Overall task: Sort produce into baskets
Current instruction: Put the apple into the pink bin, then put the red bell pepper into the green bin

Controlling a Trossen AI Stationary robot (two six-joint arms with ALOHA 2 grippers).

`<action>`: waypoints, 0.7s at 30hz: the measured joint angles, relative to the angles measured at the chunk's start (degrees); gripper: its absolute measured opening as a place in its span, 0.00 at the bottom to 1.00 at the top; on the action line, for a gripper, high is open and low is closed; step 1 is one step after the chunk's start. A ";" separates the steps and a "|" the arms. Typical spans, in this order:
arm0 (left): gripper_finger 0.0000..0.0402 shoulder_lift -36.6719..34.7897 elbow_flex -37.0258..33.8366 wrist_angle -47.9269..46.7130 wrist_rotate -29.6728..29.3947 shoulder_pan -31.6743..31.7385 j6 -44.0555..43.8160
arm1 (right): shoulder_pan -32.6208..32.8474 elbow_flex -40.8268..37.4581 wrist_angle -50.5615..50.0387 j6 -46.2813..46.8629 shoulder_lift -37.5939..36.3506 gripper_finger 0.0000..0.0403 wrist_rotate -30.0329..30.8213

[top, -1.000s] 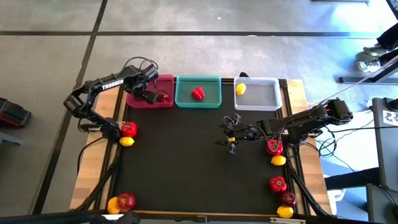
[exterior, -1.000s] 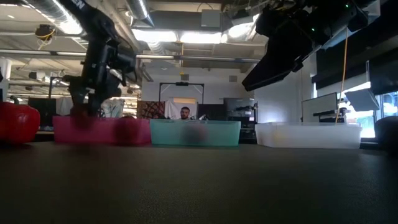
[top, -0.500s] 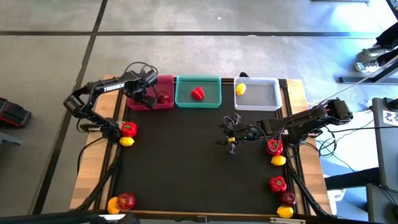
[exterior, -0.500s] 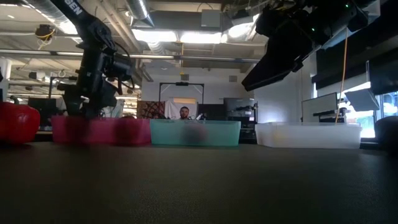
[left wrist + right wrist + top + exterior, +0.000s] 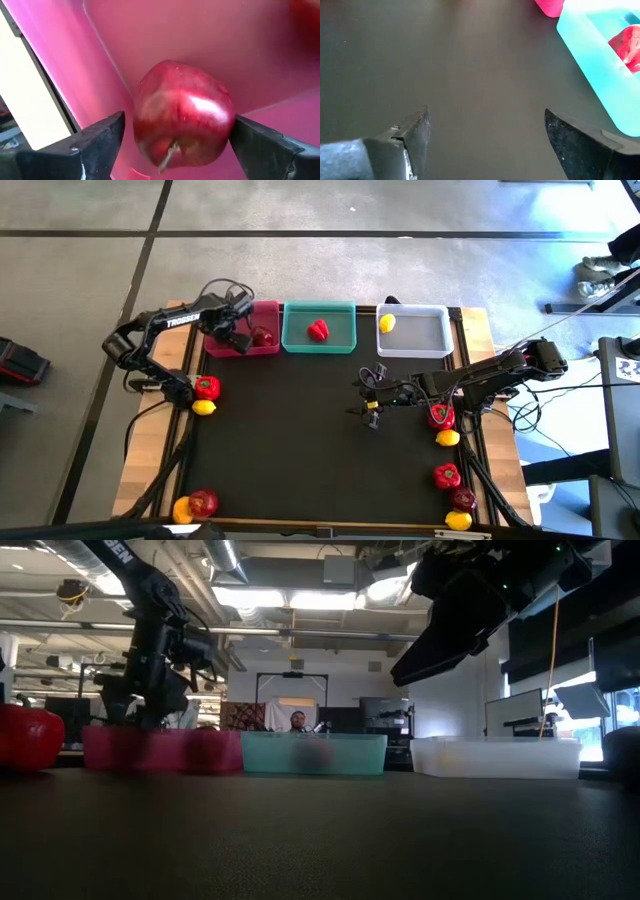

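A dark red apple (image 5: 262, 336) lies on the floor of the pink basket (image 5: 268, 307) at the far left. My left gripper (image 5: 239, 337) is open in that basket. In the left wrist view another apple (image 5: 182, 117) shows between its fingers, with a gap at one finger. I cannot tell whether the other finger touches it. A red pepper (image 5: 318, 330) lies in the teal basket (image 5: 318, 307) and a lemon (image 5: 387, 322) in the white basket (image 5: 432, 345). My right gripper (image 5: 371, 396) is open and empty above the mat's middle.
Loose produce lies along the mat's sides. At the left are a pepper (image 5: 207, 387), a lemon (image 5: 204, 407), and a near-corner apple (image 5: 203, 502) with a yellow fruit (image 5: 182, 509). At the right are two peppers (image 5: 440, 416) (image 5: 446, 475), two lemons (image 5: 448, 438) (image 5: 458, 520) and an apple (image 5: 463, 498).
My left gripper has drawn back a little toward the table's left edge and gone down slightly into the pink basket. The apple between its fingers has gone down with it; another apple has stayed where it lay in the basket. My right arm has kept still.
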 joint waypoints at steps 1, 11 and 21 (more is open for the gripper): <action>0.85 -0.20 0.42 0.03 0.00 0.00 0.14 | 0.00 0.00 0.00 0.00 0.00 0.80 0.00; 0.85 -4.21 9.04 -7.49 0.16 -0.67 1.34 | 0.01 0.00 -0.02 -0.02 0.00 0.80 -0.92; 0.85 -7.34 15.64 -14.62 6.11 -10.64 1.26 | 0.00 0.00 0.00 -0.02 0.00 0.80 -0.92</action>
